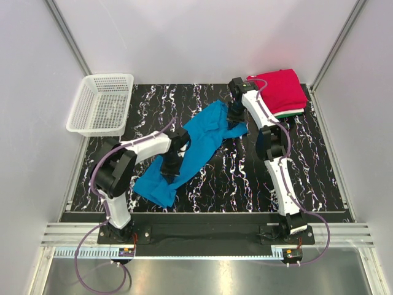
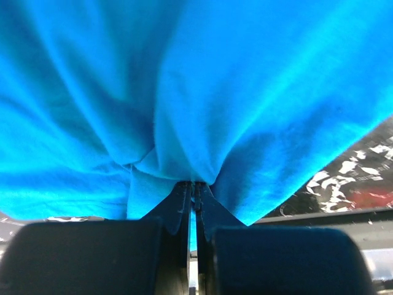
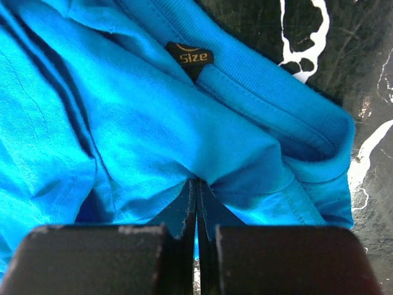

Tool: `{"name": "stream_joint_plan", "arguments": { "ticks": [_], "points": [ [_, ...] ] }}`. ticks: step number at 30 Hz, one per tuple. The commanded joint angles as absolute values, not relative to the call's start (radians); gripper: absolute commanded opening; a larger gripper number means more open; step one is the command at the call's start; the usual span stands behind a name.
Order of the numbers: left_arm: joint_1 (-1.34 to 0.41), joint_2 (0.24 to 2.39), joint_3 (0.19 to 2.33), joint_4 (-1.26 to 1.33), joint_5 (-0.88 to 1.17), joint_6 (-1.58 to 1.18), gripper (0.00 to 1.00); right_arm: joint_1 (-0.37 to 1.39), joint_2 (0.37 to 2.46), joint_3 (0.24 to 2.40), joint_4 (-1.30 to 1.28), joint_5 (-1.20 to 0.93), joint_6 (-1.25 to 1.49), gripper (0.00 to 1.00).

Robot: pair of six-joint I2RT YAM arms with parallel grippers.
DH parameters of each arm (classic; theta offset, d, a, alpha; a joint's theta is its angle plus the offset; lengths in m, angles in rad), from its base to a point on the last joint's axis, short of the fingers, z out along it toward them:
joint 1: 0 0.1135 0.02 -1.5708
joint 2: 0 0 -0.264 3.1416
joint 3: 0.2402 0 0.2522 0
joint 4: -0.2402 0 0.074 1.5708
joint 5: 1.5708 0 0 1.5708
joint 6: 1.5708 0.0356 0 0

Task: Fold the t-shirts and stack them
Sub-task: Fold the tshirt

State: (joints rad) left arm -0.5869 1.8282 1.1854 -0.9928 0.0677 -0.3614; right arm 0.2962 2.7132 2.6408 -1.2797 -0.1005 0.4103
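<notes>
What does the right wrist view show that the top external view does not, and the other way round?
Only the right wrist view: the black size label sewn inside the collar, and a close look at the right fingers shut on a fold just below it. Only the top external view: the white basket at the far left, the folded stack with red on top at the far right, and the left arm over the shirt's near end. Both: the blue t-shirt, bunched, on the black marbled table.

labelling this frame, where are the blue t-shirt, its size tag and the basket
blue t-shirt point(image 1: 202, 136): top external view, middle of the cloth
size tag point(image 3: 189, 58): right wrist view, centre of the black label
basket point(image 1: 110, 75): top external view, far rim
</notes>
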Motion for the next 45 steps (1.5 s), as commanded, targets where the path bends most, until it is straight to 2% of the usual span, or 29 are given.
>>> {"name": "stream_joint_plan", "arguments": {
  "ticks": [1,12,14,15,19,20,21,23,25,28,30,32,37,41,42,44,45],
  "points": [
    [-0.630,1.835,1.213,-0.970,0.140,-0.344,0.00,0.307,2.775,2.674,-1.238,-0.098,0.382,0.00],
    [-0.732,1.833,1.196,-0.931,0.213,-0.351,0.00,0.282,2.821,2.732,-1.192,-0.098,0.390,0.04],
    [-0.750,1.835,1.203,-0.930,0.222,-0.356,0.00,0.276,2.821,2.737,-1.177,-0.095,0.390,0.09],
    [-0.755,1.839,1.206,-0.927,0.227,-0.356,0.00,0.276,2.823,2.738,-1.172,-0.097,0.388,0.15],
    [-0.772,1.848,1.223,-0.925,0.224,-0.362,0.00,0.265,2.813,2.743,-1.147,-0.083,0.374,0.19],
    [-0.773,1.848,1.230,-0.925,0.222,-0.364,0.03,0.262,2.809,2.746,-1.144,-0.078,0.370,0.20],
    [-0.772,1.844,1.235,-0.927,0.212,-0.365,0.16,0.261,2.797,2.744,-1.140,-0.075,0.370,0.21],
    [-0.772,1.821,1.252,-0.931,0.192,-0.371,0.22,0.255,2.775,2.752,-1.140,-0.084,0.364,0.25],
    [-0.770,1.795,1.279,-0.942,0.147,-0.377,0.36,0.253,2.715,2.738,-1.131,-0.078,0.361,0.29],
    [-0.769,1.750,1.324,-0.948,0.118,-0.377,0.43,0.253,2.628,2.744,-1.120,-0.069,0.331,0.33],
    [-0.764,1.727,1.350,-0.956,0.107,-0.377,0.43,0.253,2.565,2.750,-1.111,-0.060,0.321,0.36],
    [-0.758,1.709,1.384,-0.959,0.100,-0.379,0.45,0.253,2.530,2.747,-1.103,-0.067,0.311,0.46],
    [-0.726,1.700,1.456,-0.959,0.041,-0.371,0.47,0.253,2.461,2.735,-1.107,-0.161,0.313,0.47],
    [-0.677,1.770,1.555,-0.962,-0.006,-0.368,0.47,0.258,2.393,2.674,-1.172,-0.256,0.353,0.46],
    [-0.648,1.793,1.589,-0.962,-0.027,-0.368,0.47,0.265,2.344,2.599,-1.205,-0.261,0.353,0.43],
    [-0.617,1.877,1.705,-0.962,-0.026,-0.374,0.47,0.297,2.280,2.492,-1.229,-0.244,0.327,0.42],
    [-0.591,1.914,1.811,-0.968,-0.014,-0.377,0.47,0.308,2.202,2.361,-1.229,-0.239,0.325,0.42]
  ]
}}
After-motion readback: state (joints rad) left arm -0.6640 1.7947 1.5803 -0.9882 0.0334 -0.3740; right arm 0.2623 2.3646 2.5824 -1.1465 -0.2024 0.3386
